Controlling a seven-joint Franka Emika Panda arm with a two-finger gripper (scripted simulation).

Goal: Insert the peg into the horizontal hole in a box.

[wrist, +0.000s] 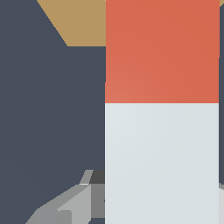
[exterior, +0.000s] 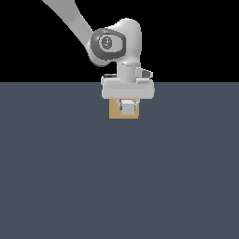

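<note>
Single arm enters the exterior view from 11 o'clock, wrist bent down over the middle of the scene. Gripper hangs straight down from the pale cross-bar of the hand, directly in front of the box.

Peg: held end-on toward the exterior camera, so only its pale grey-white square end shows, with a thin sliver of red-orange just above it at 12 o'clock. Fingers sit on either flank of it, at 3 and 9 o'clock, pinching the bar between them.

Wrist view: peg fills much of the picture, lengthwise. Grey-white half lies nearer the camera, red-orange half beyond it, pointing toward the tan box. One grey finger shows beside the pale half of the bar.

Box: tan block resting on the dark slate floor, just behind the gripper. Only its lower edge and side margins show in the exterior view; the rest is covered by the hand and peg. Hole: hidden in both views. Cannot tell whether the red tip touches the box face or has entered it.
</note>
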